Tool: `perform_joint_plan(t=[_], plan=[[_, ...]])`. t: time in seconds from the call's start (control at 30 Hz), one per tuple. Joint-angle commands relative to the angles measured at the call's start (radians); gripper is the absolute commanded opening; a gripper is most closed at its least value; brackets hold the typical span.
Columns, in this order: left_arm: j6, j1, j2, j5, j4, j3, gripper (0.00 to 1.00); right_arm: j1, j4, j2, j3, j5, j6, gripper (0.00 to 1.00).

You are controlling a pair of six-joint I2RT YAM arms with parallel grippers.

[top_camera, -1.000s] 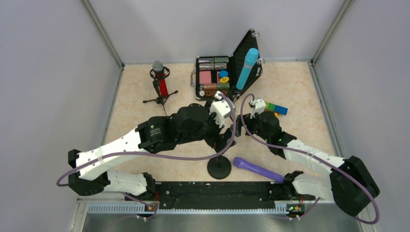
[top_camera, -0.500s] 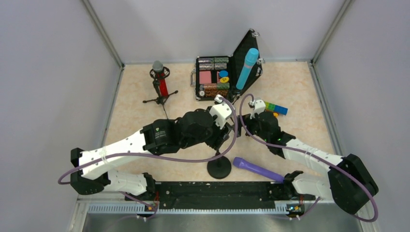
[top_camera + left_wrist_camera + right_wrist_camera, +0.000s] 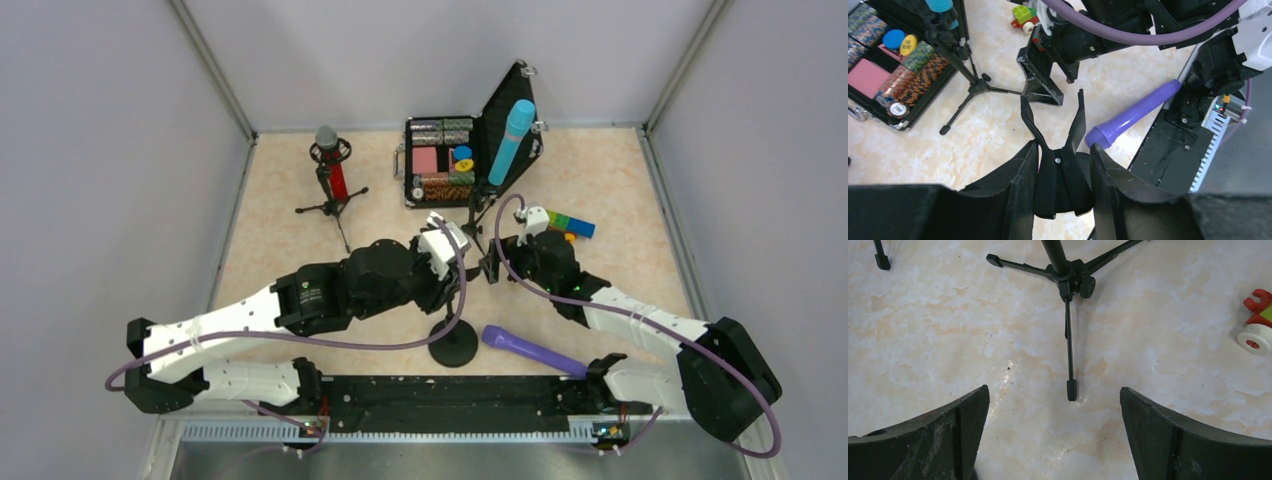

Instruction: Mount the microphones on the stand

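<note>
The purple microphone [image 3: 533, 351] lies flat on the table [image 3: 620, 190] at the near edge. Its rounded head is just right of the round-base stand [image 3: 453, 347] and its handle runs right toward the right arm's base. It looks like smooth, rigid, light plastic, so it should lift easily, but it may roll or slip in a loose pinch. The safest hold is probably across the middle of the handle, which leaves the lower end free to press into a holder.

The left gripper [image 3: 1064, 150] is at the top of that stand. Its fingers are closed against both sides of the black forked clip [image 3: 1058, 172], which is empty and looks springy.

The right gripper [image 3: 1054, 391] hovers with its jaws spread wide over bare table and one tripod leg, holding nothing.

Farther off, the blue microphone [image 3: 511, 140] stands in a tripod in front of the open chip case [image 3: 440, 160]. The red microphone [image 3: 330, 165] stands in another tripod at far left. A toy-brick car [image 3: 570, 222] sits to the right.
</note>
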Motion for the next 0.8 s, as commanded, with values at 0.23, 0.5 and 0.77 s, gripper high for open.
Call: perform_joint_plan(t=[0.23, 0.5, 0.77], plan=[[0.288, 0.046, -0.091, -0.113, 0.309, -0.117, 0.00, 0.004, 0.021, -0.004, 0.051, 0.003, -0.002, 0.99], [0.354, 0.211, -0.075, 0.047, 0.338, -0.090, 0.00, 0.004, 0.010, -0.029, 0.052, -0.001, -0.015, 0.99], [0.355, 0.426, -0.056, 0.385, 0.346, -0.061, 0.00, 0.005, -0.006, -0.057, 0.050, -0.028, -0.060, 0.99]])
